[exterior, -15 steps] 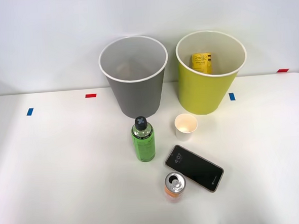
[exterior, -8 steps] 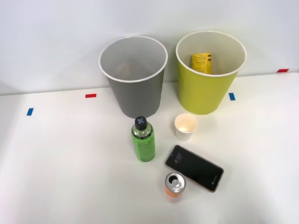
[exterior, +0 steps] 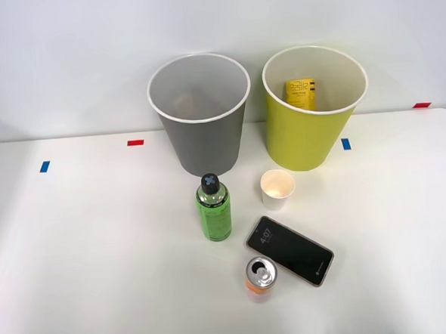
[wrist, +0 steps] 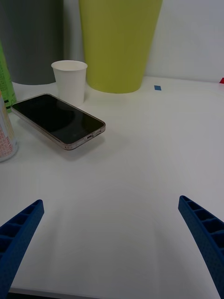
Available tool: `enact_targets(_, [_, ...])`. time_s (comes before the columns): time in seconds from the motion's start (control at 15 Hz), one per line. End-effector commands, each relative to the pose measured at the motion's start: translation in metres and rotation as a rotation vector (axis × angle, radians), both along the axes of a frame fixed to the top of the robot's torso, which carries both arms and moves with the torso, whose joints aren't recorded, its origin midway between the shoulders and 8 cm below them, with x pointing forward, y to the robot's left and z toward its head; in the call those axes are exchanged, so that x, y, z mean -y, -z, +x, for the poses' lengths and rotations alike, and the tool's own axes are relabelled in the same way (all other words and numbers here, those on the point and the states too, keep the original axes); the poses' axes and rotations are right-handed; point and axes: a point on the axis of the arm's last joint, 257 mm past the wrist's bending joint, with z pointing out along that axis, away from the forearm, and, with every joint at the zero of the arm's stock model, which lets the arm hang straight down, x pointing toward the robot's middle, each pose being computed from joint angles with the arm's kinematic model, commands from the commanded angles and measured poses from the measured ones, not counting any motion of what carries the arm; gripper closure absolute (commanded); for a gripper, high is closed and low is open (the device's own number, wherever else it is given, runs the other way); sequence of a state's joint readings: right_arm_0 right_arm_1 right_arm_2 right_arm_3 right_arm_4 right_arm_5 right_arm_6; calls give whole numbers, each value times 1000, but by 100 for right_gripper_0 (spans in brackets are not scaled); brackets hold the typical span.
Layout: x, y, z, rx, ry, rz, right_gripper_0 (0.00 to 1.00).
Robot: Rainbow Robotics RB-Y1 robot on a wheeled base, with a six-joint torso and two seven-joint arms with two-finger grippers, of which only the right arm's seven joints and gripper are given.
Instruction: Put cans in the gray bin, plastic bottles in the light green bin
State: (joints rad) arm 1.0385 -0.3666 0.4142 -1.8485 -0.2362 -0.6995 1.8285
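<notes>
Two bins are seen at the back of the white table [exterior: 76, 244] in the front view: the gray bin [exterior: 203, 138] toward the robot's left, the light green bin [exterior: 309, 135] toward its right, standing near each other but apart. Something yellow with printing [exterior: 301, 92] is seen inside the green one; what it is cannot be told. In front of the gray bin a bottle [exterior: 213, 208] of green liquid stands upright, black cap on top. A white paper cup [exterior: 276, 189] is set just right of it, closer to the green bin. A dark phone [exterior: 290, 251] lies flat nearer the robot, and the orange can [exterior: 260, 276] stands upright just beside the phone's near-left corner; contact cannot be judged.

In the right wrist view, the right gripper [wrist: 112, 233] is held low over bare table with its blue ribbed fingers [wrist: 18, 233] spread wide at the two corners, nothing between them. The can [wrist: 6, 133] is caught only as a sliver at the frame's edge, beyond the finger on the side that also shows the bottle and gray bin, with the phone [wrist: 58, 119] lying past it. The cup [wrist: 69, 80] and green bin [wrist: 119, 42] stand farther off.

Judgement: sorting looks barely begun. The can sits off to one side of the open jaws, not between them, so a sideways shift toward it would be needed first. Its long axis is vertical, suiting a level side grasp; the phone close by leaves little room.
</notes>
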Motion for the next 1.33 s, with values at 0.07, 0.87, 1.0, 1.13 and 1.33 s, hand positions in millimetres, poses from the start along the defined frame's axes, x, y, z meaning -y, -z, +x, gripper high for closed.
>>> enact_targets(0.07, [0,0,0,0,0,0,0])
enact_targets(0.87, [0,0,0,0,0,0,0])
enact_targets(1.0, [0,0,0,0,0,0,0])
enact_targets(1.13, [0,0,0,0,0,0,0])
enact_targets(1.33, [0,0,0,0,0,0,0])
